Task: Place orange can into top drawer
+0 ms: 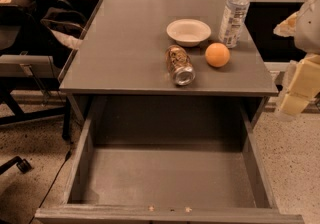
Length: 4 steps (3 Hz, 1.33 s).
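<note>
Here, the grey tabletop (125,48) fills the upper middle of the camera view, its left half bare and everything on it gathered in the right half. Below its front edge the top drawer (170,178) is pulled far out, showing a flat grey bottom, low side walls and the front panel along the bottom of the view. The gripper (295,95) is a pale, yellowish shape off the right edge of the tabletop, near the front right corner, out over the speckled floor and touching nothing; whether it is open or closed I cannot tell. A clear bottle (233,15) with a white cap stands upright near the right edge, toward the back. Just left of it sits a shallow white bowl (188,32). The can (179,64) lies on its side in front of the bowl, close to the front edge and a little right of centre, with one shiny silver end facing the drawer; it is on the tabletop, not in the drawer. An orange (217,54) rests just right of the can, in front of the bottle.
</note>
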Each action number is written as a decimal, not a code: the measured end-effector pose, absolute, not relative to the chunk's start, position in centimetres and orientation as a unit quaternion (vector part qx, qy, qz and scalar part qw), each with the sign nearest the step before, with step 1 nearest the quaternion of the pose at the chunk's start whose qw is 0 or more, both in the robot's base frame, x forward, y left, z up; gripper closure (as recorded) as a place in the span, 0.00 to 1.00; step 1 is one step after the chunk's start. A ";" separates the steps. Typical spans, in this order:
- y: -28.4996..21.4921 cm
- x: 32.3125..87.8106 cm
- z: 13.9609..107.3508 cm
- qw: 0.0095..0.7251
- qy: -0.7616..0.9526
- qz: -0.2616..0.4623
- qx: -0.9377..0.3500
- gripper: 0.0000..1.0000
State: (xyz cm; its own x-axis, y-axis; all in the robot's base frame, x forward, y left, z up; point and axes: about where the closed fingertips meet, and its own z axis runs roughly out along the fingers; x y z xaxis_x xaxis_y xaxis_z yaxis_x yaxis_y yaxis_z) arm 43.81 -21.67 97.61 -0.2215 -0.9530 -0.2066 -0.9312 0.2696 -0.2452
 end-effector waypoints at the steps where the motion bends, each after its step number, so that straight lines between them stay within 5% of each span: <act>1: -21.6 43.8 97.7 0.160 0.781 -0.035 -0.602 0.00; 4: -21.8 44.7 97.7 0.215 0.876 -0.011 -0.432 0.00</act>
State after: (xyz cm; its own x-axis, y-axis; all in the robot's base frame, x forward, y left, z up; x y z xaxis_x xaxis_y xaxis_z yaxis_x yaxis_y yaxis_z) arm 44.74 -21.80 97.71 -0.5351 -0.7609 -0.3670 -0.7513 0.6273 -0.2052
